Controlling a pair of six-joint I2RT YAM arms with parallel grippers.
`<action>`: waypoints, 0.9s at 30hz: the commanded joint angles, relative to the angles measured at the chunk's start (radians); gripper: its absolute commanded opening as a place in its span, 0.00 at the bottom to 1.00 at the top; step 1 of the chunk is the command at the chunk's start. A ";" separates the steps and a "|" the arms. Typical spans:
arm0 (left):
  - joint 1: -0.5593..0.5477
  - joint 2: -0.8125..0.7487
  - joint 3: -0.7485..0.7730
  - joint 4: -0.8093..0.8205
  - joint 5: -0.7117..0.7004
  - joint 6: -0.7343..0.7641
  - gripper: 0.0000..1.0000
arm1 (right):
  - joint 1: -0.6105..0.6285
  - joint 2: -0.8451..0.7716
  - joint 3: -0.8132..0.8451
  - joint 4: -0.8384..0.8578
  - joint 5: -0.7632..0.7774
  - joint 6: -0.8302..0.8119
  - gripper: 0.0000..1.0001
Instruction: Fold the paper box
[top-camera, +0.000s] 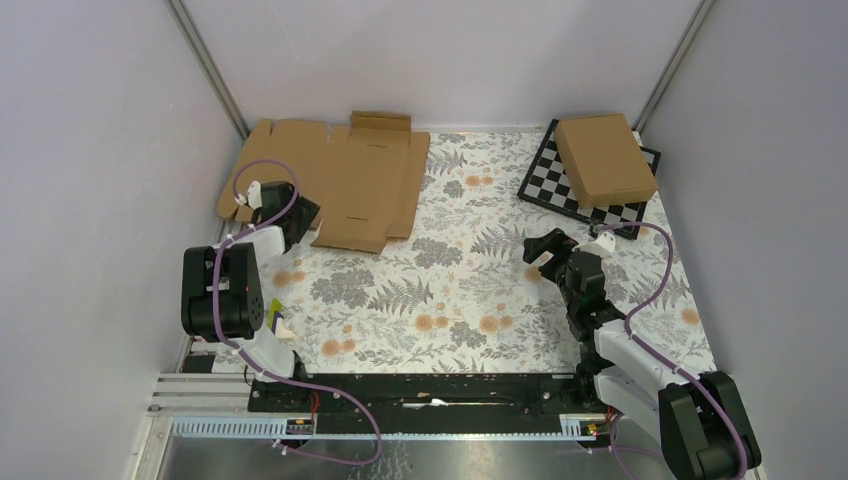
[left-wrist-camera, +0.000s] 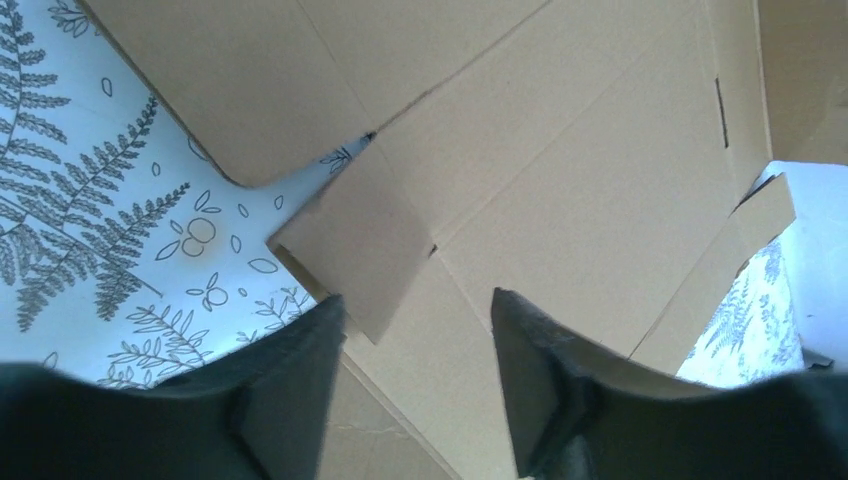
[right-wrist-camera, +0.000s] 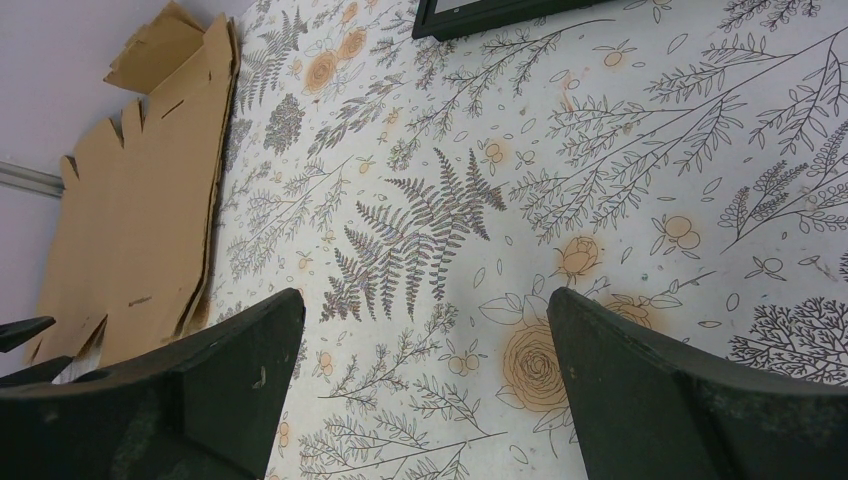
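Paper box (top-camera: 365, 185) just beyond left gripper (top-camera: 300, 218); near corner flap (left-wrist-camera: 360, 250) between half-spread jaws, unpinched. Right gripper (top-camera: 545, 252) spread wide, well apart from box.

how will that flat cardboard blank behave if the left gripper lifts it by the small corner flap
Likely light for its spread. The flat cardboard blank shows scored creases, so it would probably hinge at the flap that the open left gripper straddles, rather than rise whole. Lying flat on the tablecloth, it may slide if pushed.

A closed brown cardboard box (top-camera: 605, 158) hides much of the black-and-white chessboard (top-camera: 548, 182); picture edges crop the flat brown cardboard die-cut piece (left-wrist-camera: 560, 180).
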 joint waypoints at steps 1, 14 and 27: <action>-0.002 -0.025 -0.009 0.113 0.029 -0.007 0.49 | 0.002 -0.003 0.009 0.045 0.007 0.006 0.99; -0.001 -0.008 -0.021 0.169 0.031 -0.028 0.38 | 0.002 -0.006 0.008 0.045 0.002 0.007 0.99; -0.001 0.089 0.013 0.262 0.001 -0.099 0.44 | 0.002 0.001 0.009 0.048 -0.001 0.004 0.99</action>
